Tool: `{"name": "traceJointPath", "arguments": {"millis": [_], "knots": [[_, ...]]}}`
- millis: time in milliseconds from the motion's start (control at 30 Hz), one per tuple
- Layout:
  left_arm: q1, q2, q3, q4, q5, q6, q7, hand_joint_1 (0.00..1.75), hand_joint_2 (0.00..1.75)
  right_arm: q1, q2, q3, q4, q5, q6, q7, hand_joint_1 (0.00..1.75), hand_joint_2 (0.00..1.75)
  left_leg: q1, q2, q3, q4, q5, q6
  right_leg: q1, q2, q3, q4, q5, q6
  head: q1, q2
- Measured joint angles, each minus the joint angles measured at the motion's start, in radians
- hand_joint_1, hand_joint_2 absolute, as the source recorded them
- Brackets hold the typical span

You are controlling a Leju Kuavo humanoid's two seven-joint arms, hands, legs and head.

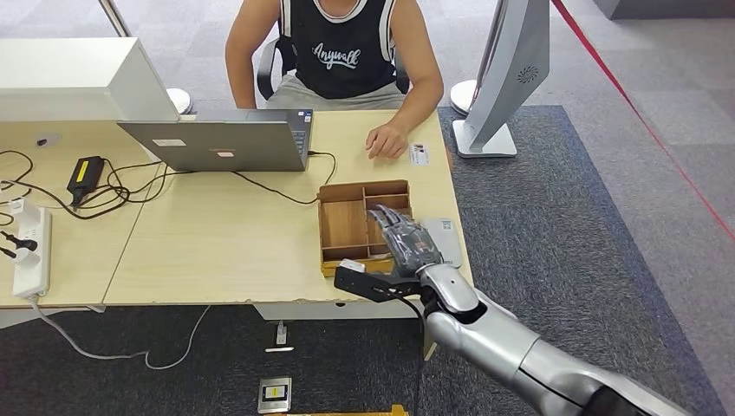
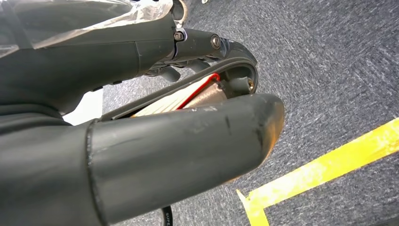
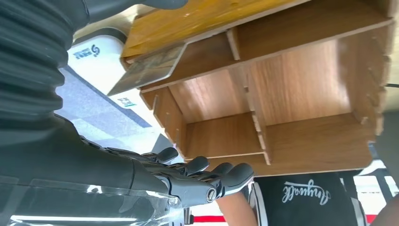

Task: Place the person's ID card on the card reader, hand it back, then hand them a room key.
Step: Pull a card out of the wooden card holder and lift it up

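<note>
A small white ID card (image 1: 419, 153) lies on the desk by the person's hand (image 1: 386, 140). My right hand (image 1: 406, 245) hovers over the near right corner of the wooden organizer tray (image 1: 342, 227), fingers stretched out and holding nothing. In the right wrist view the fingers (image 3: 202, 175) reach past the tray (image 3: 301, 89), and a greyish card (image 3: 146, 70) leans in a small compartment near the thumb. The white card reader (image 1: 445, 238) sits just right of the tray, also seen as the card reader (image 3: 94, 59). My left hand (image 2: 188, 141) hangs over the carpet, holding nothing.
The person (image 1: 347, 52) sits across the desk. A grey laptop (image 1: 230, 143) with its cable stands left of the tray. A power strip (image 1: 30, 251) and charger cables lie at the far left. A silver stand (image 1: 498, 78) rises on the carpet beyond the desk's right edge.
</note>
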Motion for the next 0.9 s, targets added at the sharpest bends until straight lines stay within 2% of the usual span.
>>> {"name": "traceJointPath", "arguments": {"millis": [667,900], "knots": [[0.000,0.005,0.000,-0.003,0.005,-0.004,0.006,0.00,0.00,0.021,-0.057,-0.004,-0.045,0.034,-0.003,0.060,0.00,1.75,0.000,0.000,0.000,0.000,0.000,0.000,0.000,0.000,0.000,0.000,0.000,0.000,0.000,0.000],[0.000,0.005,0.000,-0.004,0.001,-0.001,0.006,0.00,0.00,0.037,-0.064,-0.016,-0.042,0.083,-0.042,0.100,0.00,1.75,0.000,0.000,0.000,0.000,0.000,0.000,0.000,0.000,0.000,0.000,0.000,0.000,0.000,0.000]]}}
